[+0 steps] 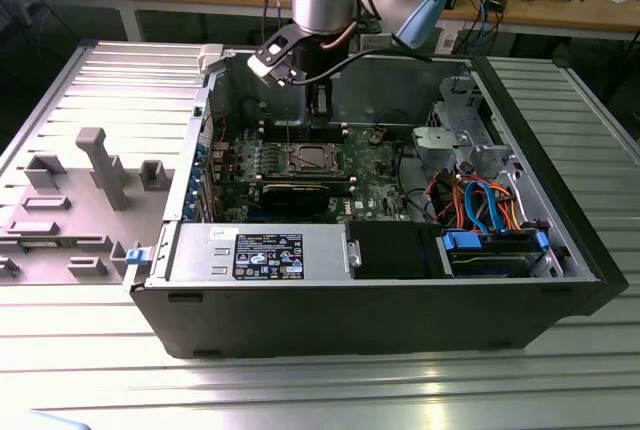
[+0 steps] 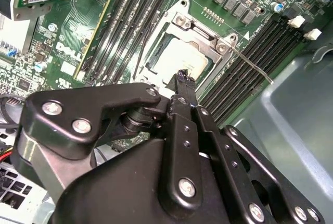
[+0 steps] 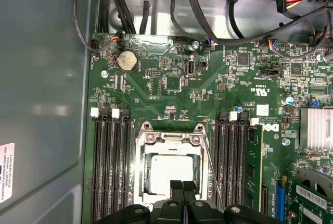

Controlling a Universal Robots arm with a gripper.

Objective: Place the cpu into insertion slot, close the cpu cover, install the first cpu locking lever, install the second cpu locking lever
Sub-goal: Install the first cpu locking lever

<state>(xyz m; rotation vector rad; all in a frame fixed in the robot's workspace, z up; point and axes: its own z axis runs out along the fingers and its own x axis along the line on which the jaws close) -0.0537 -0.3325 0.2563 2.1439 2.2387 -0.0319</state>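
The cpu (image 3: 167,173) (image 2: 179,57), a dull silver square, lies in the insertion slot (image 1: 308,158) on the green motherboard. Around it lies the cpu cover (image 3: 169,139) (image 2: 205,35), a silver frame lying flat, with the chip showing through its window. A thin wire locking lever (image 3: 212,168) (image 2: 253,66) stands loose beside the socket, angled over the black memory slots. My gripper (image 3: 183,186) (image 2: 182,76) (image 1: 319,126) hovers just above the socket's edge, its black fingers shut together with nothing between them.
The open computer case (image 1: 400,290) walls the board in on all sides. Black memory slots (image 3: 110,166) flank the socket. Cables (image 3: 208,21) run along one edge of the board, and a drive bay with orange and blue cables (image 1: 480,200) sits at the exterior view's right.
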